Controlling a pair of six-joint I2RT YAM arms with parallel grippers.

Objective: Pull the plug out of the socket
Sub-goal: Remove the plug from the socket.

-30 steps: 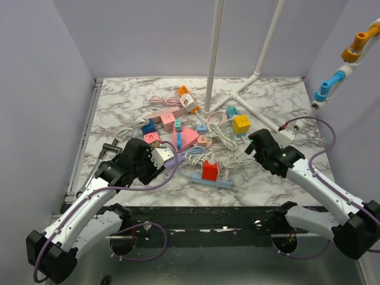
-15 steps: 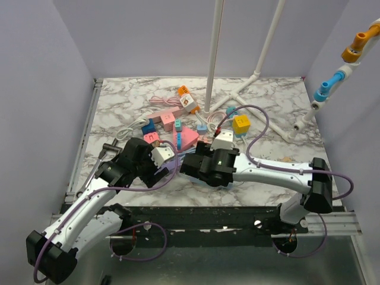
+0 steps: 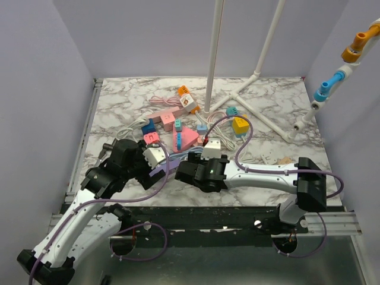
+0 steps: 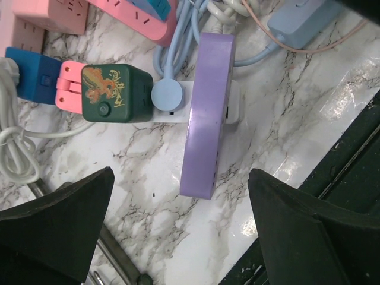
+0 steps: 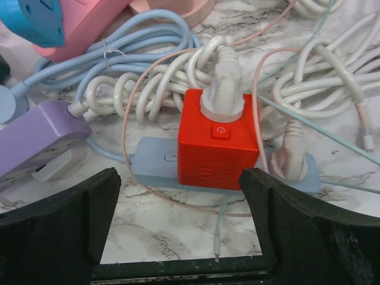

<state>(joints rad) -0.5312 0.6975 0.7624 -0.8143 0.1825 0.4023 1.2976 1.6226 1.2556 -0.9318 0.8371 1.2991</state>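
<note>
White plug (image 5: 222,89) prob. seated in red socket (image 5: 217,151).

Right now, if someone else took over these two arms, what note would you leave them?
Left gripper: open, above the purple power strip, holding nothing.
Right gripper: open, above and short of the red cube, not gripping it.
The red cube sits on the blue strip, a white plug in its top.
Done: neither is pulled out yet.
Left: probably close on one and pull.
</note>
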